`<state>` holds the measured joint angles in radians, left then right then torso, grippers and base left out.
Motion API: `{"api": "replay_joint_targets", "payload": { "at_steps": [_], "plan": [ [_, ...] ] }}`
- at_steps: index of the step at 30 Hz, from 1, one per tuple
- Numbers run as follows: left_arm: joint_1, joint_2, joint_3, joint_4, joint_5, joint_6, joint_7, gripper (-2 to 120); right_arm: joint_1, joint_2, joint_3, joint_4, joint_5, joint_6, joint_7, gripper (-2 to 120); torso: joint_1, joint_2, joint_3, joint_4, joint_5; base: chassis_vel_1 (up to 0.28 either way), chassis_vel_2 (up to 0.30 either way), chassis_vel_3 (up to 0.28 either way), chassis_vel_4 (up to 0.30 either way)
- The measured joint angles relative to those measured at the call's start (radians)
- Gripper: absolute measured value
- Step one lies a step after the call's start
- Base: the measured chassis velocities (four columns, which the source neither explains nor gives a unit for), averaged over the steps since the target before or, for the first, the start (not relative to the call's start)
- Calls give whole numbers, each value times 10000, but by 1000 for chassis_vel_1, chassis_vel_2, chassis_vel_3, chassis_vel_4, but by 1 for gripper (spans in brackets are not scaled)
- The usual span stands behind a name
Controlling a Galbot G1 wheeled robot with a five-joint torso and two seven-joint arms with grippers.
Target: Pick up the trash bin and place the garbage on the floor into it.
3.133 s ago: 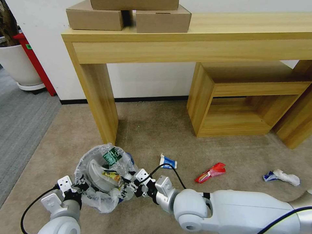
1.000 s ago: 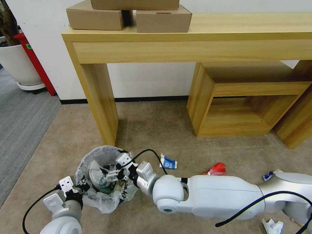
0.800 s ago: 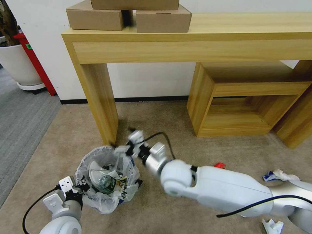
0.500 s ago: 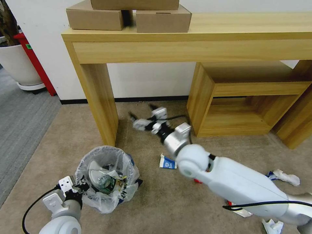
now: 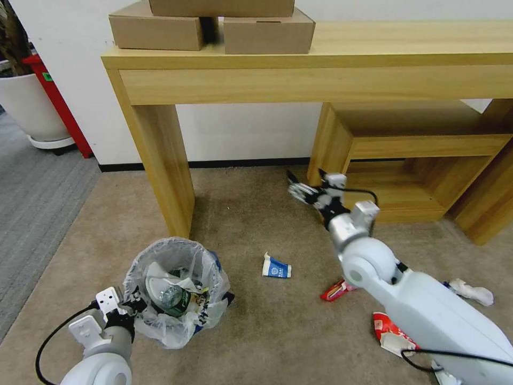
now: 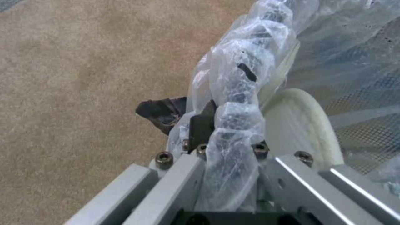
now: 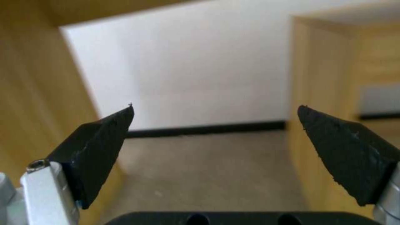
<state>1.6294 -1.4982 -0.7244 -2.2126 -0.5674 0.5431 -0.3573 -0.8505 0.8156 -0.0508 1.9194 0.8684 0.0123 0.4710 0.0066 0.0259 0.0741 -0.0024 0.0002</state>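
The left gripper [image 5: 130, 311] pinches the trash bin [image 5: 173, 291] by its bagged rim – the thin liner could slip. The right gripper [image 5: 310, 184], jaws spread and empty, hangs beyond the blue-white carton [image 5: 277, 267] – a misjudged descent grabs carpet

Floor [image 5: 267, 331]: beige carpet. Trash bin [image 5: 173, 291]: translucent whitish liner. Carton [image 5: 276, 266]: blue and white. Wrapper [image 5: 335, 290]: red. Tissue [image 5: 470, 291]: white.

Three cardboard boxes [image 5: 214, 24], two red wrappers [image 5: 336, 290], one blue-white carton [image 5: 276, 266], one trash bin [image 5: 173, 291].
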Motion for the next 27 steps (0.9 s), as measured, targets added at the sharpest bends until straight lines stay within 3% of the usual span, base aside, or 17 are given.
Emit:
{"api": "replay_joint_targets", "payload": {
  "at_steps": [9, 19, 27],
  "plan": [
    [-67, 135, 18, 29, -72, 245, 129, 0, -1402, -112, 928, -4, -535, -570, 706, 100, 0, 0, 0, 1, -2, 0, 0, 0, 0],
    [147, 279, -192, -152, 617, 540, 747, 0, -1846, -19, 1334, -61, -687, -824, 932, 100, 0, 0, 0, 2, -1, 0, 0, 0, 0],
    [147, 348, -262, -216, 351, 559, 721, 0, -2102, -4, 1613, -136, -1015, -760, 845, 100, 0, 0, 1, 1, -2, 0, 0, 0, 0]
  ]
}}
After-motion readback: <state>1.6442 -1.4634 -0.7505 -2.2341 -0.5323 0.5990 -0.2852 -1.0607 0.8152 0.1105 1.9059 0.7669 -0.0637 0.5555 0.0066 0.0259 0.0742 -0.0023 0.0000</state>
